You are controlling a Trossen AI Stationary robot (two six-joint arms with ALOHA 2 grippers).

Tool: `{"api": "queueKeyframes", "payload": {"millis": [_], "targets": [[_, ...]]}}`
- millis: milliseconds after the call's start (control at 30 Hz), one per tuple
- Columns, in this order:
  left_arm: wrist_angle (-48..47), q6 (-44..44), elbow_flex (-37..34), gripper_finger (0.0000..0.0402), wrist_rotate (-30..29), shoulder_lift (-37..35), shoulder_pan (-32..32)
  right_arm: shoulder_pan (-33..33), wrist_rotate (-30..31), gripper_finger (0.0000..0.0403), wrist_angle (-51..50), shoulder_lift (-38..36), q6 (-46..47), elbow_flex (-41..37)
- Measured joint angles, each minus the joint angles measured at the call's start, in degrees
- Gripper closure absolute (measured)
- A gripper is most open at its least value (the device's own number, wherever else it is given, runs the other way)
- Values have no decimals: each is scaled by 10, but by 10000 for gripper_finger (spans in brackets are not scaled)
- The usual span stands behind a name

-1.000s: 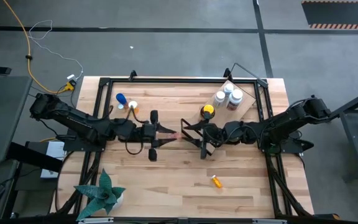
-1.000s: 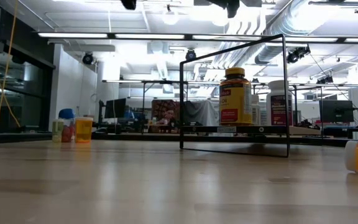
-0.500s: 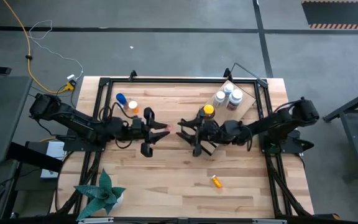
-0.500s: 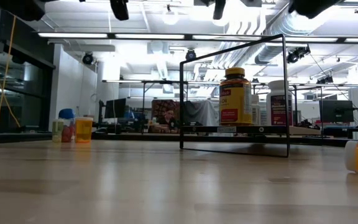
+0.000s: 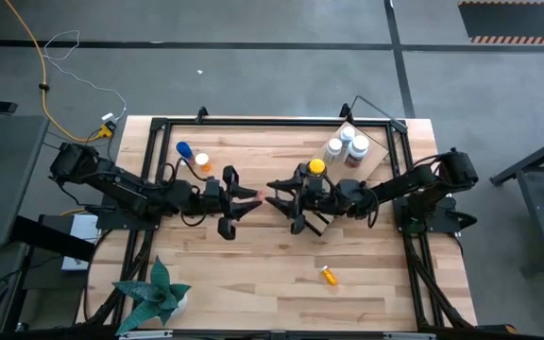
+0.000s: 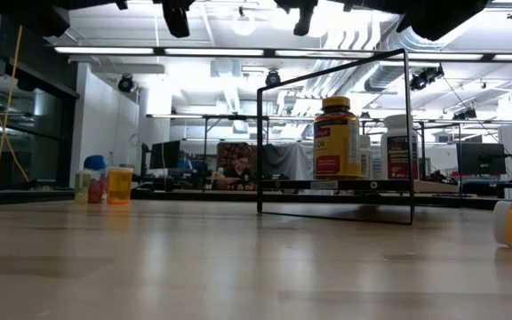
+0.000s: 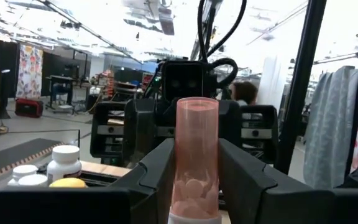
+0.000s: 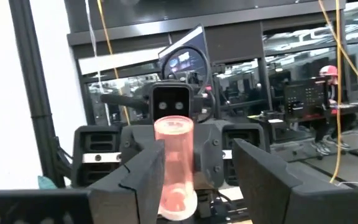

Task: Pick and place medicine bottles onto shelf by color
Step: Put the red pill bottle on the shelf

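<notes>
Left gripper [image 5: 246, 199] pinches a pink bottle [image 7: 196, 158] above mid-table, facing the spread right gripper [image 5: 280, 196], apparently for a handover toward the shelf [image 5: 378, 156], where white bottles [image 5: 346, 145] stand grouped.

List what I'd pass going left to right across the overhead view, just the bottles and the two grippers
Blue bottle → small orange bottle → left gripper → right gripper → amber bottle with yellow cap → white bottles on the shelf. The stray orange bottle lying near the front edge is left out.
</notes>
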Motion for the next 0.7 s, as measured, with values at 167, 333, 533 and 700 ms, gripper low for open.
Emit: {"api": "queueKeyframes", "payload": {"millis": [167, 333, 533, 700], "targets": [[17, -27, 1, 300, 1, 14, 8, 0, -7, 226, 0, 0, 1, 0], [21, -30, 12, 300, 2, 36, 8, -4, 3, 226, -2, 0, 2, 0], [20, -29, 40, 300, 26, 67, 8, -3, 5, 226, -5, -1, 1, 0], [18, -29, 43, 300, 27, 80, 8, -3, 2, 226, -10, -1, 0, 0]]}}
